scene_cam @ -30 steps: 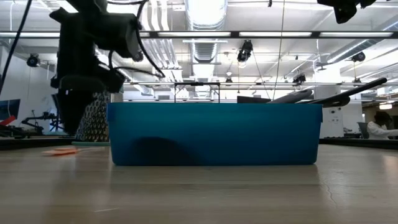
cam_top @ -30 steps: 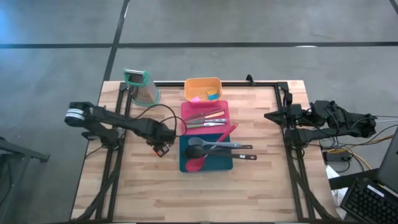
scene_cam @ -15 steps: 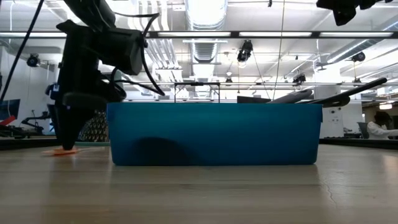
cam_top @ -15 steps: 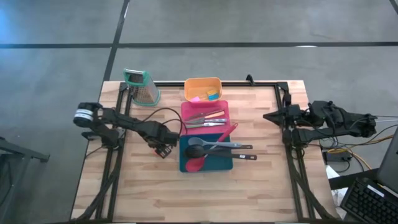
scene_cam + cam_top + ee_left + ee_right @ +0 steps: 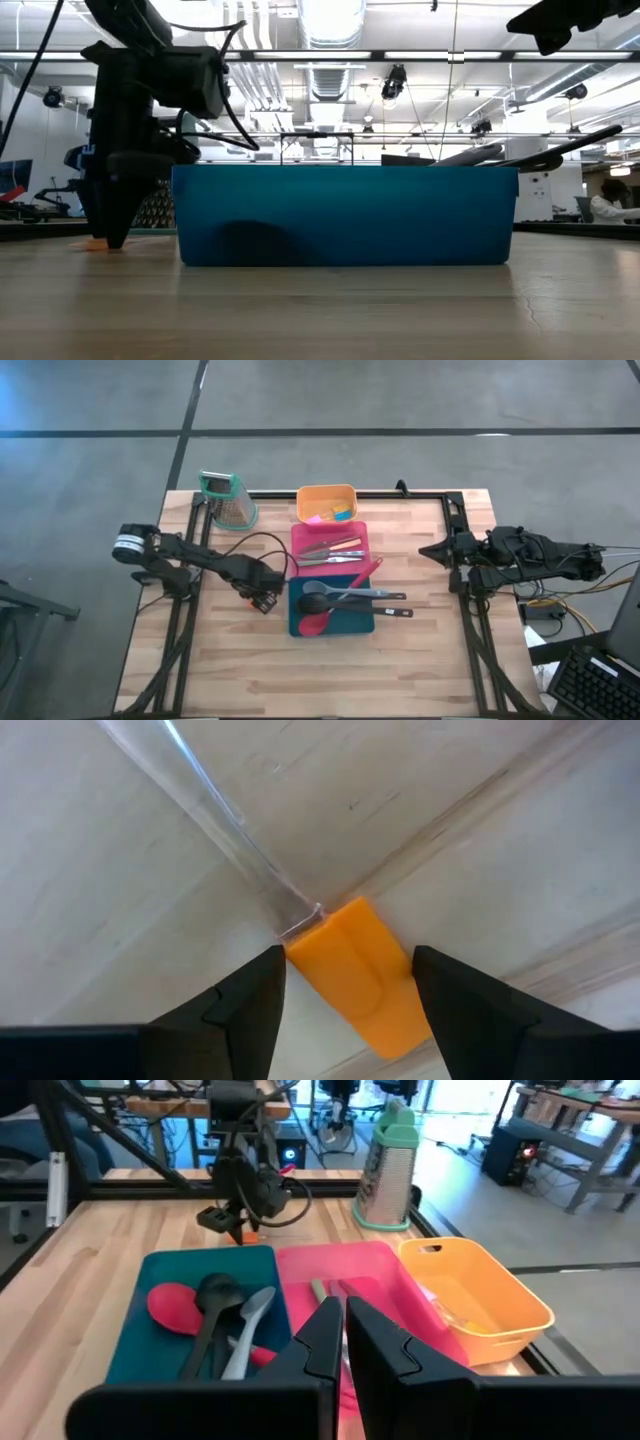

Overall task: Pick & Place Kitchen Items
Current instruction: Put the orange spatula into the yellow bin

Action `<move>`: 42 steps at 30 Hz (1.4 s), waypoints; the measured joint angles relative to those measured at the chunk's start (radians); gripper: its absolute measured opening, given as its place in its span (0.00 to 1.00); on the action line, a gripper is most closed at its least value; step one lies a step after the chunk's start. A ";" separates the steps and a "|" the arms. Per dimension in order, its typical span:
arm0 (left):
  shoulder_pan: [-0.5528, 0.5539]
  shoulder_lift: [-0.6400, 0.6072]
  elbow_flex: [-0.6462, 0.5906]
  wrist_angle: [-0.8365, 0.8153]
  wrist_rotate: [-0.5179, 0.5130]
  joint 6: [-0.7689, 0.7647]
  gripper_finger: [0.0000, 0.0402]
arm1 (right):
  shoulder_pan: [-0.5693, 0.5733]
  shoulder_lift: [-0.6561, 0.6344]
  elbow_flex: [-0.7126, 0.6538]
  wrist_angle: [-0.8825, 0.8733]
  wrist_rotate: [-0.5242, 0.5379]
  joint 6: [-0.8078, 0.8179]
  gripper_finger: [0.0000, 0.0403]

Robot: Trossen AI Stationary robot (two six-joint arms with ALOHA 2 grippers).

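Between the two dark fingers [image 5: 245, 1010] of the left hand [image 5: 262, 597], low over the desk [image 5: 220, 670] just left of the teal tray [image 5: 332, 622]: a small orange utensil [image 5: 365, 975] with a clear handle, flat on the wood. Fingers spread wide, one on each side of the orange head, apart from it, gripping nothing yet. Orange head nearest the wrist, clear handle [image 5: 215, 815] running away to the left at a slant across the boards, so long axis well out of line with the reach and the fingers set aslant across the head. Seen level across the desk, fingertips down at the desk surface beside the teal tray's left wall, a sliver of orange [image 5: 93, 243] at their foot. Judged from this: straddle already right, only a squeeze needed to take hold; a slip likely if the clear handle is taken instead of the thicker head.

Right hand [image 5: 428, 549] far off at the desk's right edge, raised, fingers pressed shut on nothing, well apart from the orange utensil; left arm plainly the nearer one.

Elsewhere on the desk, a row of three trays from far to near: orange tray [image 5: 325, 492] with tiny pink, blue and yellow pieces, pink tray [image 5: 300, 532] with slim knives, teal tray with red, grey and black spoons [image 5: 335, 600]. Green-topped grater [image 5: 228, 500] standing at the far left corner.
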 joint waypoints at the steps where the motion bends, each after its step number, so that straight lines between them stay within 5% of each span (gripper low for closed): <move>1: 0.000 0.000 -0.009 0.007 0.009 -0.001 0.56 | 0.000 0.000 0.000 0.000 0.009 0.000 0.03; 7: 0.000 -0.001 -0.065 0.071 0.025 -0.015 0.48 | 0.000 0.000 0.002 0.000 0.016 -0.004 0.03; 17: 0.000 -0.011 -0.060 0.046 0.037 0.157 0.07 | 0.000 -0.001 0.002 0.001 0.041 0.000 0.03; 25: 0.003 -0.135 -0.061 -0.006 -0.021 0.166 0.07 | 0.000 0.000 0.003 0.001 0.041 0.000 0.03; 33: 0.005 -0.358 -0.068 -0.191 -0.200 0.135 0.07 | 0.000 0.000 0.003 0.001 0.041 0.000 0.03; 42: 0.006 -0.571 -0.064 0.051 -0.372 0.292 0.07 | 0.000 0.000 0.003 0.001 0.042 -0.001 0.03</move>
